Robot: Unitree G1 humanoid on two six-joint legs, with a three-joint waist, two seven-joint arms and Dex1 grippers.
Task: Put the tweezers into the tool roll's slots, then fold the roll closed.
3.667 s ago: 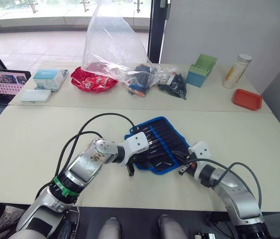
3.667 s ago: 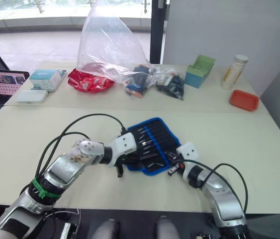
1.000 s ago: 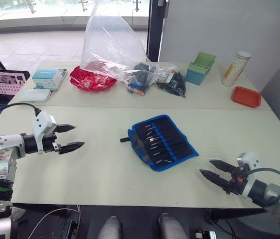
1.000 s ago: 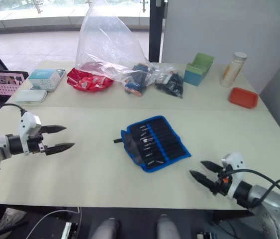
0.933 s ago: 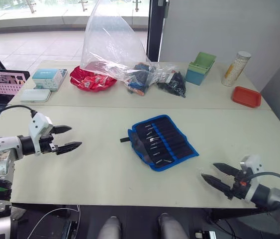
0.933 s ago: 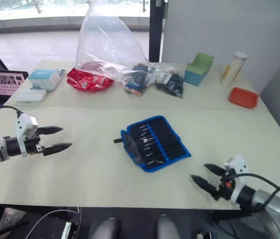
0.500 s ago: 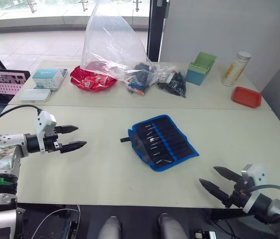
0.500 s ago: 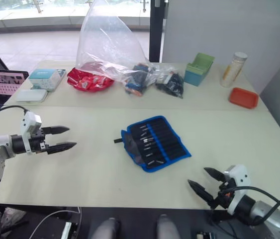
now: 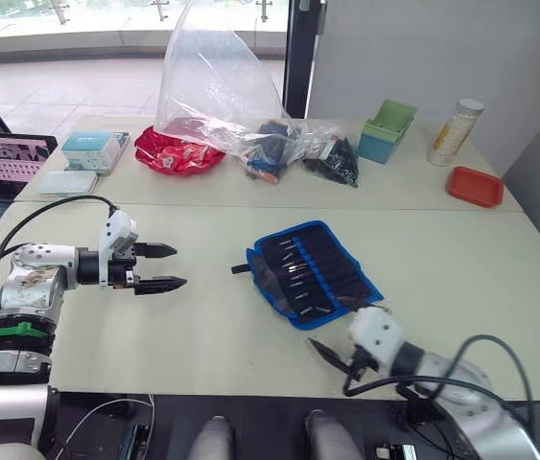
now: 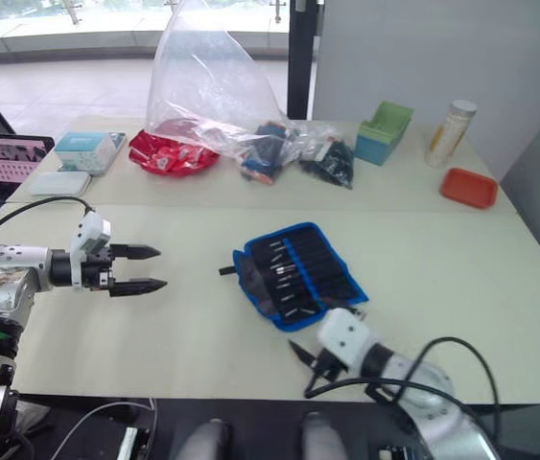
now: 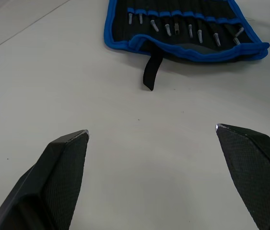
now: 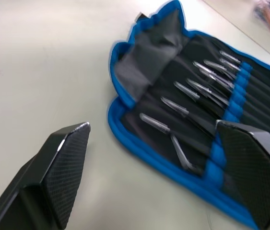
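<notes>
Tool roll (image 9: 312, 271) lying open mid-surface, tweezers (image 12: 198, 91) already seated in slots (image 9: 332, 268). Left gripper (image 9: 161, 267) well apart, fingers spread; right gripper (image 12: 154, 158) near the front hem, fingers spread. Best to pinch the blue hem squarely and fold evenly.

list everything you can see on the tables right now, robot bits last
tool roll: 1, navy with blue edging, open on near table
tweezers: several, in the roll's slots
plastic bag: 1, clear, far table
red bag: 1, under it
green bin: 1, far table
bottle: 1, pale, beside bin
red tray: 1, far right
laptop: 1, far left
left gripper: open, left of roll
right gripper: open, near roll's front edge
</notes>
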